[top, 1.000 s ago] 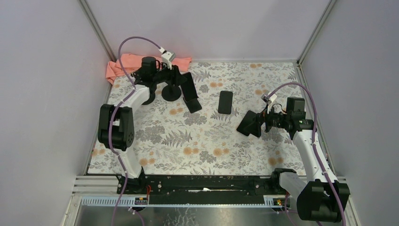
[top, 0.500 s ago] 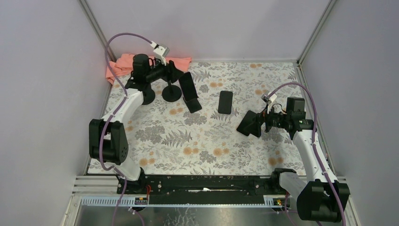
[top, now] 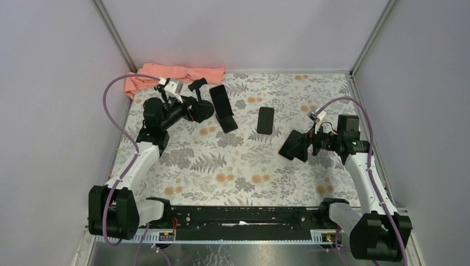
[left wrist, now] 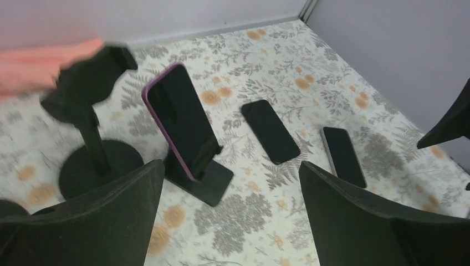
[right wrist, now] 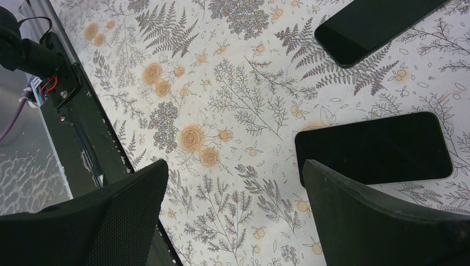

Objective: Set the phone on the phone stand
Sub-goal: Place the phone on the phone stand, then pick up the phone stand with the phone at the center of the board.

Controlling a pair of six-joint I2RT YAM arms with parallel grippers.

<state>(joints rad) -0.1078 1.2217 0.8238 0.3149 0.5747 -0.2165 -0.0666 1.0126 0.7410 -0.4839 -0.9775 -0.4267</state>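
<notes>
A black phone in a purple case leans upright on a black wedge phone stand, at the back left of the top view. My left gripper is open and empty, a short way back from the stand, to the stand's left in the top view. Two more black phones lie flat on the mat: one at mid-table, one farther right just below my right gripper. My right gripper is open and empty above the mat.
A second black stand with a round base and a clamp head stands just left of the wedge stand. A pink cloth lies at the back left corner. Grey walls enclose the floral mat.
My left arm has drawn back from the stands toward the near left, with its gripper open. The phone stays on the wedge stand. The right arm has not moved.
</notes>
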